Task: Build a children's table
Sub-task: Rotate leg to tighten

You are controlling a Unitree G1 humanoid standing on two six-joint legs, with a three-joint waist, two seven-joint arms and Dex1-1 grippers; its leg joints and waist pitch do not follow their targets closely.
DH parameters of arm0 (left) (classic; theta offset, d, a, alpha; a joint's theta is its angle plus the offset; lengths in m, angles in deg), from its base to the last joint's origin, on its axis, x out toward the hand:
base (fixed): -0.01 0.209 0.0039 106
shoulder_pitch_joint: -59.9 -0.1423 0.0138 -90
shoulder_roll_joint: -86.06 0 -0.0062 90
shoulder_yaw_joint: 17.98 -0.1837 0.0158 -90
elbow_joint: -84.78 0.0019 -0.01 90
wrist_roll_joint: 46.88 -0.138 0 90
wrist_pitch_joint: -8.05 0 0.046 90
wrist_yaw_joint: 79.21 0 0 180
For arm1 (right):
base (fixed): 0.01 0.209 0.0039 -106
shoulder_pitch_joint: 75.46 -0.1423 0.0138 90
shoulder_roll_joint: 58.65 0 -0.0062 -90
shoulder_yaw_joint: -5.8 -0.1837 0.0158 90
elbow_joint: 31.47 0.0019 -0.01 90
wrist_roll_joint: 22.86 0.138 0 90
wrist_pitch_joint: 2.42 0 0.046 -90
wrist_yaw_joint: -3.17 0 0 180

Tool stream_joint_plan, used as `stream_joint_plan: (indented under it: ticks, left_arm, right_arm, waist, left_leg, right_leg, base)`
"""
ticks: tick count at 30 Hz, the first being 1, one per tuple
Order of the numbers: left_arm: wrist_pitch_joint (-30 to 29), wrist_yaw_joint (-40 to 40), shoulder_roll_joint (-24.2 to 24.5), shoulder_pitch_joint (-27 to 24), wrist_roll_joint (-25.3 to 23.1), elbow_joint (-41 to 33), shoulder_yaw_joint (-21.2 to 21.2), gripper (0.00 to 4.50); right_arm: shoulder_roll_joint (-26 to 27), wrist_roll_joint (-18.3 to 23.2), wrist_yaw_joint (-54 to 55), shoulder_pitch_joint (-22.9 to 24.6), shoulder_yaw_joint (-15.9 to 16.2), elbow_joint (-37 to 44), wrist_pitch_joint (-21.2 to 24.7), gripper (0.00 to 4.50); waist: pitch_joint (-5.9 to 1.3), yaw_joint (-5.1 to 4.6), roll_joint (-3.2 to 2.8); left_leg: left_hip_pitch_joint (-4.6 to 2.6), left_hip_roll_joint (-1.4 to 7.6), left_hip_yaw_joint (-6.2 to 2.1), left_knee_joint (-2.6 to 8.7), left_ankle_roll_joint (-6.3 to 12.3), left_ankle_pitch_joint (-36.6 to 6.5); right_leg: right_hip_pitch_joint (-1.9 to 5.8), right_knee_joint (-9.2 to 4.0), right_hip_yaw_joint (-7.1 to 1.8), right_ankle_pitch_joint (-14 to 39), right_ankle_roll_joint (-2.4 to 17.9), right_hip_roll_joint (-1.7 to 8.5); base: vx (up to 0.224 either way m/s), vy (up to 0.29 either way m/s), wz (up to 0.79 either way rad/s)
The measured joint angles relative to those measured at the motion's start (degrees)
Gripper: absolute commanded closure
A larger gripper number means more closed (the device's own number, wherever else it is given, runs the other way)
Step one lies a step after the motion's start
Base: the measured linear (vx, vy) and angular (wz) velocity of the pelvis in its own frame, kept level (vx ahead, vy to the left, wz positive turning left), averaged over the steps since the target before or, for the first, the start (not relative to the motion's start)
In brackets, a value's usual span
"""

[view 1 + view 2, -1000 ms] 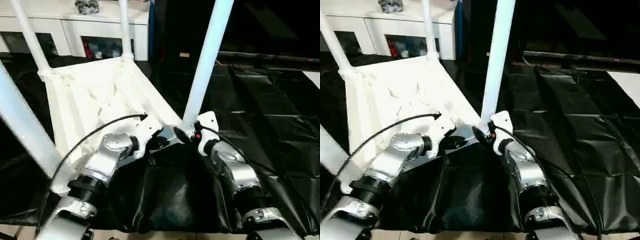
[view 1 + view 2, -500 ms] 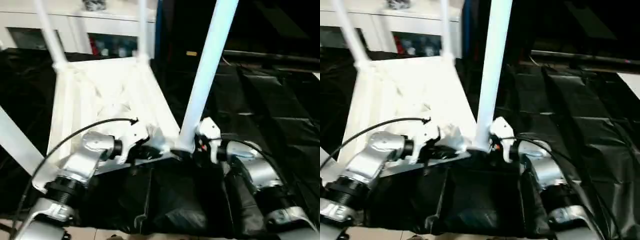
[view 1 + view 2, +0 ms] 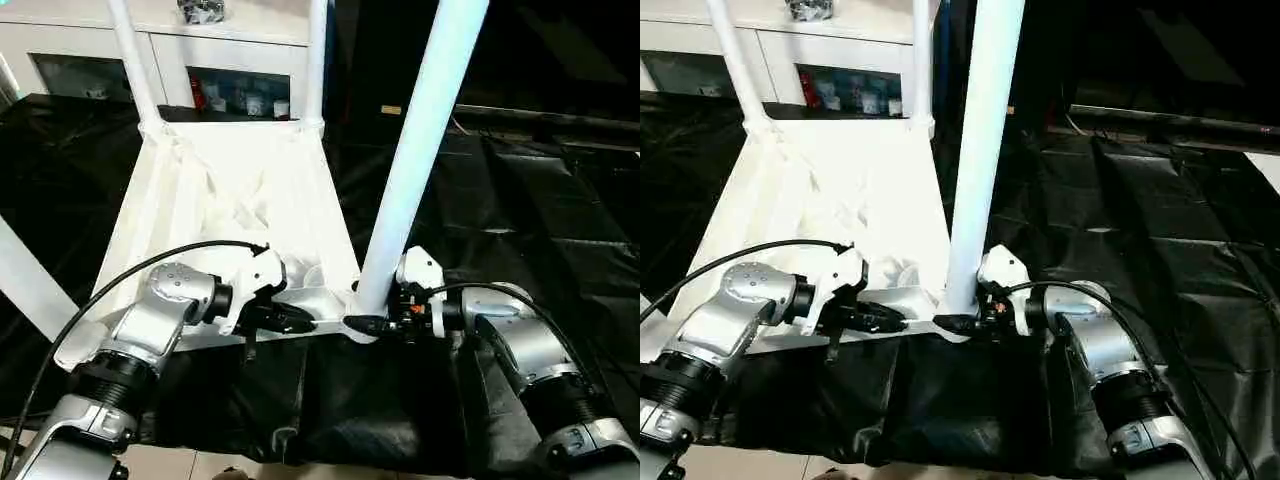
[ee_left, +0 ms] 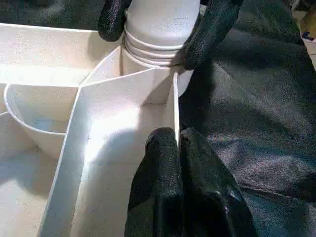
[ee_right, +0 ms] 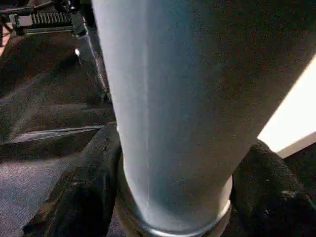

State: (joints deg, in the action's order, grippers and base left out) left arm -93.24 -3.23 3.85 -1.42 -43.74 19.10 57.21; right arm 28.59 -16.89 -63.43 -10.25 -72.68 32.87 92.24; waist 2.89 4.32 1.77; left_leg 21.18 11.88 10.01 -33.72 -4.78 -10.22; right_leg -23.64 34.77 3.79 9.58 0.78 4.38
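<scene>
3 legs run past the top edge, the near-right leg (image 3: pixel 420 160) included; the near-left leg (image 3: pixel 25 280) leaves at the side. Cabinet items (image 3: pixel 240 98) are too small to identify.

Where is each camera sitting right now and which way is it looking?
Left eye view: on the head, looking forward and down at the upturned tabletop; both silver forearms show.
Right eye view: beside it, same scene.
Left wrist view: along the left gripper, shut on the tabletop's rim.
Right wrist view: along the right gripper, fingers either side of the near leg.
Shared: the left wrist view also shows the right gripper's fingers on that leg.
</scene>
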Motion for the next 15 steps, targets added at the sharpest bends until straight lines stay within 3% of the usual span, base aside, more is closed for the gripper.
stream_joint_plan:
  ticks: [6,13,15]
  left_arm:
    - [0.3,-5.8,-2.2,0.1,-1.8,0.8,0.2,4.50]
    - [-5.2,-21.7,-10.4,1.1,-5.5,1.6,1.9,4.50]
    - [-6.6,-24.5,-12.3,1.3,-6.3,1.6,1.9,4.50]
  right_arm:
    - [2.4,-1.1,7.0,0.9,-1.9,-0.5,1.0,1.78]
    - [11.7,-3.2,30.3,-0.8,-8.7,-6.7,1.0,1.80]
    - [13.1,-4.1,35.3,-1.9,-9.0,-7.9,1.2,1.80]
  waist:
    - [0.00,0.19,0.00]
    - [-0.05,-1.68,-0.01]
    - [-0.12,-2.03,-0.16]
  left_leg:
    - [-0.15,-0.01,0.01,-0.03,-0.01,0.0]
    - [-0.34,-0.03,-0.04,-0.07,-0.04,0.0]
    - [-0.32,-0.05,-0.04,-0.05,-0.04,0.0]
  right_leg:
    - [0.06,0.08,-0.06,0.0,0.0,0.00]
    - [0.17,0.17,-0.04,0.2,-0.3,0.00]
    - [0.17,0.13,-0.05,0.2,-0.3,0.00]
  base:
    - [0.000,0.000,0.00]
    - [0.000,0.000,0.00]
    - [0.000,0.000,0.00]
